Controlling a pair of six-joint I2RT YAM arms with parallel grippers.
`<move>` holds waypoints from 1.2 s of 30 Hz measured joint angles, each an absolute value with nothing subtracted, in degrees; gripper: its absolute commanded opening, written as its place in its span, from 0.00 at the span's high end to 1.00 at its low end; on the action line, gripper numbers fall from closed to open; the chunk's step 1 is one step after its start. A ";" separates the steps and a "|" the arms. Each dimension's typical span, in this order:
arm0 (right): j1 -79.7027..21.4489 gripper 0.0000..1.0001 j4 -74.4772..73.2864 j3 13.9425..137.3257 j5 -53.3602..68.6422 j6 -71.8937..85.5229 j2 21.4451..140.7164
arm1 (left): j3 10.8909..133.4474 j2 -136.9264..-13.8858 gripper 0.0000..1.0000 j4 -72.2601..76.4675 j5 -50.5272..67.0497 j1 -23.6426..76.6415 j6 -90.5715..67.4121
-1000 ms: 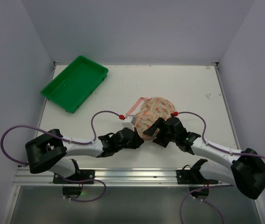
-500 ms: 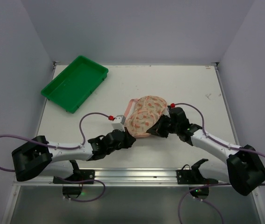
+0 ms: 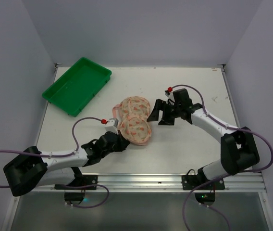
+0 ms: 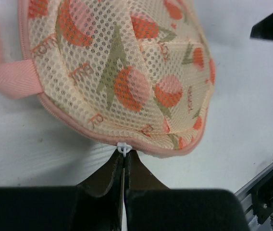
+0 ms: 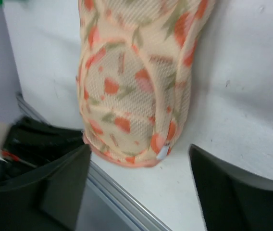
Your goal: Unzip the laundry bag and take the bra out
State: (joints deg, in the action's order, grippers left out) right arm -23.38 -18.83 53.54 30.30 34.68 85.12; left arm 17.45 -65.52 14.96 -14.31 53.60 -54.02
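Left fingers (image 4: 106,177) tight on zipper pull (image 4: 122,147)

I see the laundry bag (image 3: 134,120) lying on the table (image 3: 194,86). My left pincer (image 3: 120,141) touches its near-left edge. My right pincer (image 3: 155,113) sits just beside its right side, fingers spread. The green tray (image 3: 77,85) lies well apart, far left.

Even, bright overhead light; soft shadows on the white surface (image 3: 184,91); left wrist view sharp; right wrist view blurred, softest at its edges.
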 measured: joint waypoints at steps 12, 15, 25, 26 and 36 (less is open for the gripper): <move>-32.16 0.01 -3.79 25.36 17.39 55.29 63.44 | 30.39 -83.40 1.00 18.20 -6.63 57.30 -55.09; -35.70 0.01 -0.97 19.22 13.98 62.24 59.13 | 33.89 -86.94 1.00 19.46 -5.43 58.76 -55.09; -35.94 0.02 7.53 19.18 6.52 69.28 59.46 | 35.03 -88.29 1.00 20.14 -4.45 60.58 -55.96; -35.94 0.03 7.86 19.55 6.52 69.47 60.10 | 35.03 -88.29 1.00 20.14 -4.47 60.58 -56.01; -35.97 0.77 12.43 21.89 8.03 71.55 70.04 | 35.00 -87.96 1.00 19.64 -5.10 60.58 -56.29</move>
